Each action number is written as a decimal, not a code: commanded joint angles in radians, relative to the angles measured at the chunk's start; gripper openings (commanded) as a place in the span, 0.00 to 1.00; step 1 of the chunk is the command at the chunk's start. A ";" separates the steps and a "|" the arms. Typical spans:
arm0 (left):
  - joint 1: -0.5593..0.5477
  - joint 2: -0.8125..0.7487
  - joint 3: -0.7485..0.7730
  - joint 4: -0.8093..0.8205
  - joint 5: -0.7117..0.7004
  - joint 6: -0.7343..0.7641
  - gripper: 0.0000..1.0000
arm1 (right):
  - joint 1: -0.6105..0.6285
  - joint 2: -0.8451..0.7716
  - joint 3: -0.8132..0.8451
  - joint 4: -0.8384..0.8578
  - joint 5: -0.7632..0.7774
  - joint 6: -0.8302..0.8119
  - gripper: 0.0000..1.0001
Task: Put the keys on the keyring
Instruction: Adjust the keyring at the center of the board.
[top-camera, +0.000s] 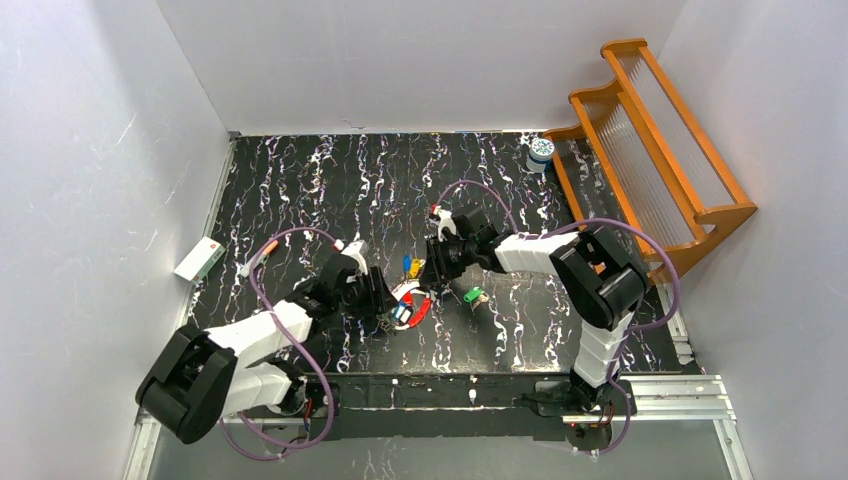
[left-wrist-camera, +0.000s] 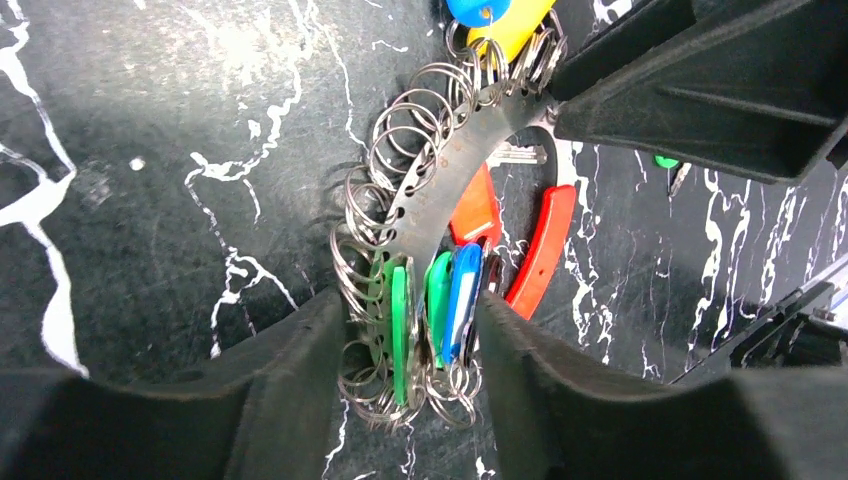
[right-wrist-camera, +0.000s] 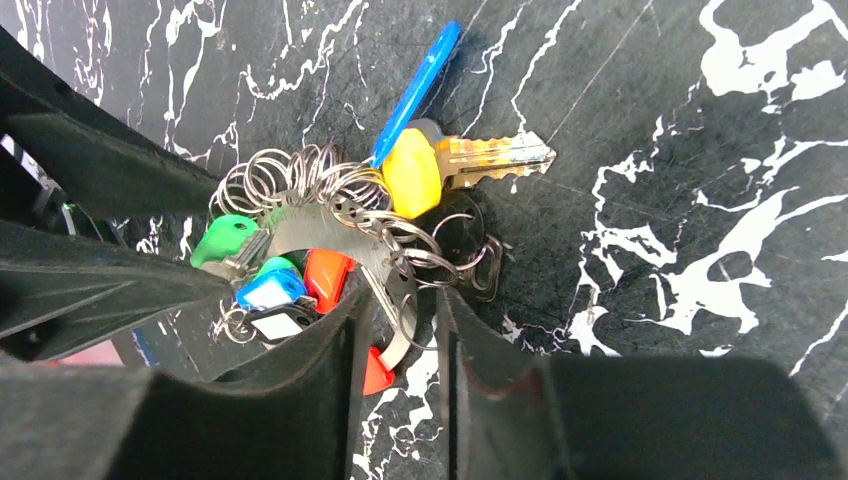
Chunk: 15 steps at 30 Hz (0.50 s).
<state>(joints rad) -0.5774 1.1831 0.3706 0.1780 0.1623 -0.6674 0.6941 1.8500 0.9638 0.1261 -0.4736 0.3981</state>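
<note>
Top external: left hand and right hand are letting go of the keyring, hiding part; green key is lying nearby, jar well apart.

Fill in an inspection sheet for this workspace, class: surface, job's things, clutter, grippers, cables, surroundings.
Surface: black table with white marbling.
Job's things: keyring, a curved metal band strung with small rings and coloured keys; one green key lies loose beside it, toward the right arm.
Clutter: white-and-blue jar at the far edge; white box beside the table's left edge; orange-tipped stick near it.
Grippers: left gripper releases the keyring's key-laden end; right gripper releases the band farther along.
Cables: purple cables loop along both arms.
Surroundings: white walls; orange wooden rack at the right.
</note>
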 joint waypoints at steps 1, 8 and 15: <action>-0.001 -0.092 0.003 -0.101 -0.090 0.003 0.54 | 0.001 -0.062 0.032 -0.066 0.074 -0.058 0.43; -0.001 -0.178 0.046 -0.150 -0.216 0.033 0.76 | 0.001 -0.127 0.033 -0.105 0.127 -0.099 0.55; -0.001 -0.245 0.021 -0.097 -0.227 0.027 0.84 | 0.001 -0.152 0.013 -0.124 0.143 -0.107 0.56</action>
<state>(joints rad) -0.5777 0.9791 0.3847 0.0669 -0.0265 -0.6468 0.6956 1.7405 0.9665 0.0223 -0.3485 0.3096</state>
